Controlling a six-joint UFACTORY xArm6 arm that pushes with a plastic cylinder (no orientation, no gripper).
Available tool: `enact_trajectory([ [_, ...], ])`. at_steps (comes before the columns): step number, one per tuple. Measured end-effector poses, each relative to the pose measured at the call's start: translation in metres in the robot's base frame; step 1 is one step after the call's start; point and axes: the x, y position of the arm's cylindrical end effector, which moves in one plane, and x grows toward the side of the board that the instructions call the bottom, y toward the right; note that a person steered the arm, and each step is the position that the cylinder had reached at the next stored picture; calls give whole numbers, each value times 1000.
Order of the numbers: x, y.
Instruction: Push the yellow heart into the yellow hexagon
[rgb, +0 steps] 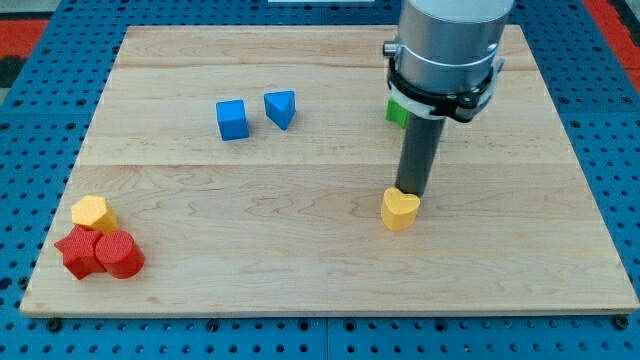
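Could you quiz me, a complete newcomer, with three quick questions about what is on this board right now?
1. True or false: my tip sits at the yellow heart, on its upper edge in the view.
2. Which block lies closest to the yellow hexagon? A) blue cube B) red star C) green block
3. Fill in: from the heart, the hexagon lies toward the view's ____.

Key: 1 true; 2 B; 3 left.

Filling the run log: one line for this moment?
tip at yellow heart, top edge | yellow hexagon far left by red blocks | not yet joined
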Motion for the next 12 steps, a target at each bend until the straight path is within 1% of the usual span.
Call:
enact_trajectory([
  [1, 12, 39],
  [2, 25, 0],
  [3, 25, -76],
  [4, 25, -134],
  [5, 25, -121],
  [6, 25, -144],
  [7, 25, -219],
  [8, 25, -268],
  [10, 28, -238],
  [12, 40, -314],
])
